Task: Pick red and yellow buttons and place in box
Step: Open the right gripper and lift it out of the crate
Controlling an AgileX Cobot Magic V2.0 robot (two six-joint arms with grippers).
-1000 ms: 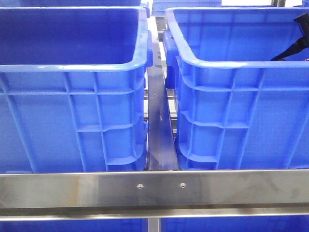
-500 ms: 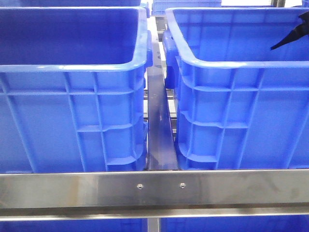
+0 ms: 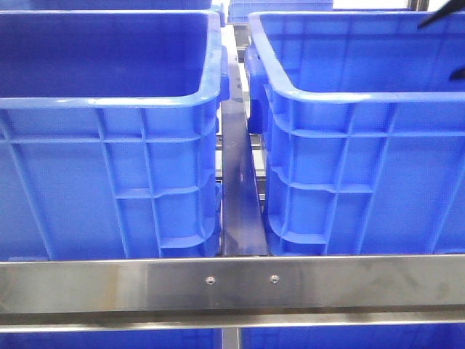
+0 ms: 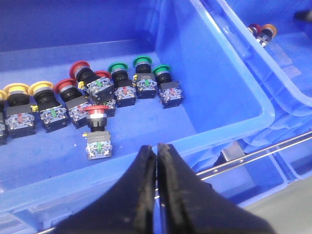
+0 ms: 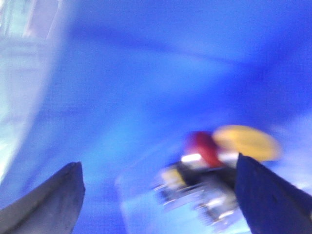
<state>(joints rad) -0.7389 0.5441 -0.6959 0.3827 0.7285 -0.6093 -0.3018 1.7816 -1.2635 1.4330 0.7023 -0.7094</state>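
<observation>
Red and yellow buttons (image 5: 222, 151) lie on the floor of the right box (image 3: 363, 65), seen blurred in the right wrist view. They sit between and below the two fingertips of my right gripper (image 5: 156, 195), touching neither finger. The jaws stand wide apart and hold nothing.

Change noted: over the last second the right arm has risen in the front view. It showed low against the box's far right wall; now one dark fingertip shows at the top right corner and the other lower at the right edge. I judge this a withdrawal after a release, so one delivery looks complete.

The left gripper (image 4: 156, 156) hangs over the near rim of the left box (image 4: 229, 112). Its jaws are closed tip to tip, with nothing between them. Ahead of and below the tips lies the supply: a loose red button (image 4: 96, 129) nearest, then a row of further red (image 4: 78, 80) and yellow buttons (image 4: 29, 100), with green buttons (image 4: 141, 73) at the far end. Past that box's wall, a red and yellow pair (image 4: 261, 33) shows in the neighbouring box.

Judgement: work remains. The left jaws must open before descending on the nearest red button.
</observation>
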